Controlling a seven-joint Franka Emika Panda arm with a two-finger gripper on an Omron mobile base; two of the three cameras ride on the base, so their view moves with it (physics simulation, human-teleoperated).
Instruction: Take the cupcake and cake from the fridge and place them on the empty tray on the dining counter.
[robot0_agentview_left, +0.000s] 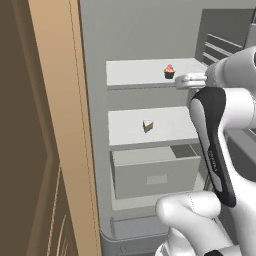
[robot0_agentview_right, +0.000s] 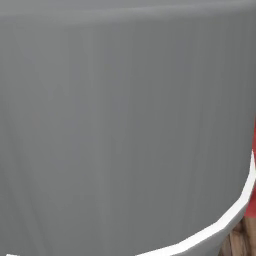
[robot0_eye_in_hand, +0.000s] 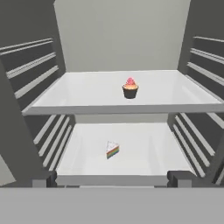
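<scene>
The fridge stands open. On its upper white shelf sits the cupcake, dark wrapper and pink-red frosting, upright. The cake, a small white-topped wedge with coloured layers, lies on the lower shelf. My gripper is open, its fingertips wide apart and nothing between them. It hovers in front of the shelves, just right of the cupcake at the upper shelf's height, touching neither item. The tray and the dining counter are out of view.
A tan wooden cabinet panel borders the fridge on the left. A grey drawer sits below the lower shelf. Ribbed side walls flank both shelves. A plain grey surface stands close before the right base camera.
</scene>
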